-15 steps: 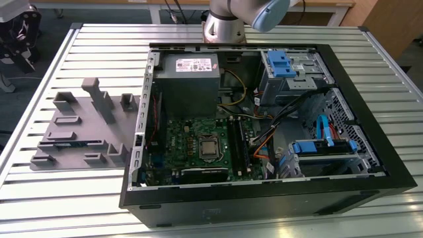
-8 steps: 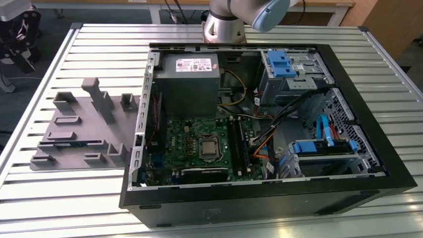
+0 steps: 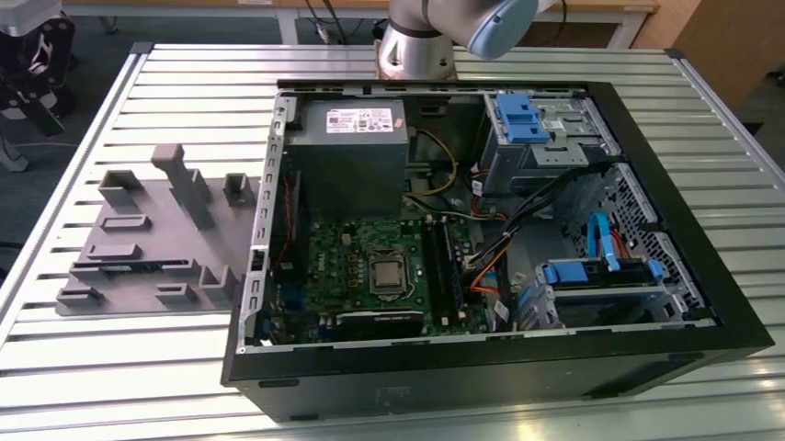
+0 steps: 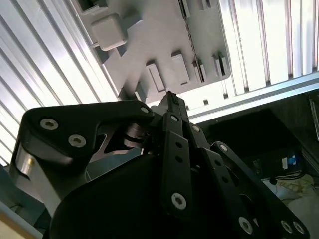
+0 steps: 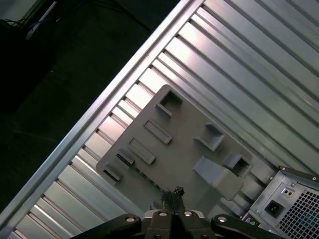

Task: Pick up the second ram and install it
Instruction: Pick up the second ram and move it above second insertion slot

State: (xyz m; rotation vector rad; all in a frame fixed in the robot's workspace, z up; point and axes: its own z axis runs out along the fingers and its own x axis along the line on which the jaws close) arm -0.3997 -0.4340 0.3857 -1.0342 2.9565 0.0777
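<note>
First wrist view, looking straight down past the claw (image 5: 174,193): its fingertips are pressed together with nothing between them, and the second wrist view agrees. It hangs above the grey holder tray (image 5: 184,144), which lies flat on the slatted metal table (image 5: 239,59).

Now the exterior view. There's the second ram (image 3: 129,266), a thin blue-green stick lying in a long slot of the tray, at the exterior view's left and close beside the open computer case (image 3: 491,367). So it isn't picked up yet.

To my eye the step in hand is the approach to the grasp. Doing it well means spreading the claw before descending, lining the fingers up across the stick's flat faces rather than its ends, and coming down square so it lifts out of the slot without tilting or snagging the tray walls.

Further back, inside the case, the green motherboard (image 3: 337,257) carries the long black slot strips (image 3: 444,271). Beyond sits the power supply (image 3: 349,165) with a pale label (image 3: 356,119); there's print on it, too fine to read. Farthest off is the arm's base (image 3: 415,50).
</note>
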